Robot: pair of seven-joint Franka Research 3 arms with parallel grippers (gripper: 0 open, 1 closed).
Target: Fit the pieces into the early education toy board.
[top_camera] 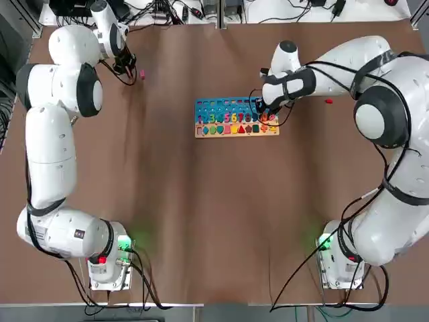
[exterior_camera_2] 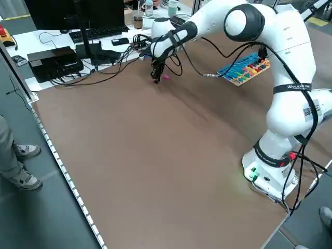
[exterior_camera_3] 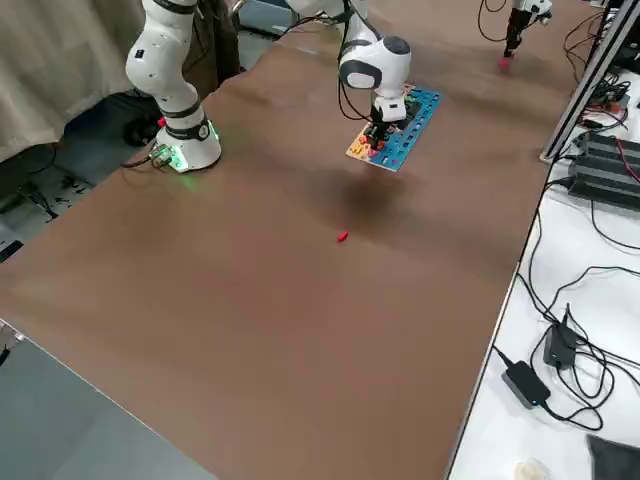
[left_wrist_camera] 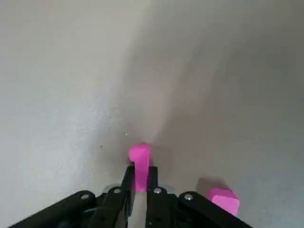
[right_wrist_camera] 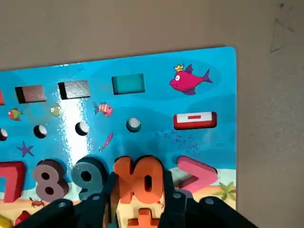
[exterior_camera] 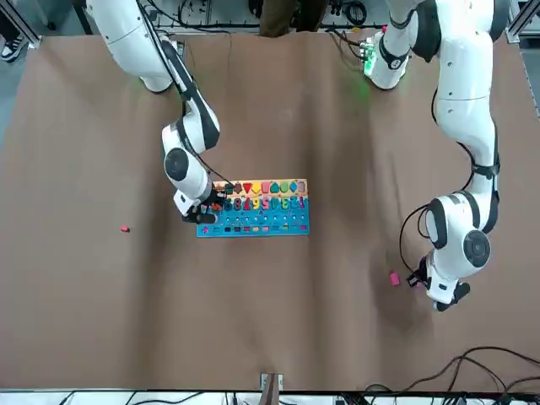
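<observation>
The toy board [top_camera: 221, 107] lies at the table's far middle, blue half with numbers above a tan strip of shapes. My right gripper [right_wrist_camera: 140, 190] is down at the board's right end [top_camera: 265, 111], shut on an orange number piece [right_wrist_camera: 140, 178] beside the 8 and 9. Far out at the back left, my left gripper [left_wrist_camera: 139, 175] is shut on an upright pink piece [left_wrist_camera: 139, 159] standing on the table. A second pink piece [left_wrist_camera: 223, 199] lies just beside it [top_camera: 142, 74]. A small red piece [top_camera: 328, 101] lies on the table right of the board.
Brown table [top_camera: 214, 215] with the two arm bases [top_camera: 107, 265] at its near edge. Cables, a monitor and black boxes [exterior_camera_2: 57, 59] crowd the bench behind the far edge. A person's feet [exterior_camera_2: 21, 166] show beside the table in the left side view.
</observation>
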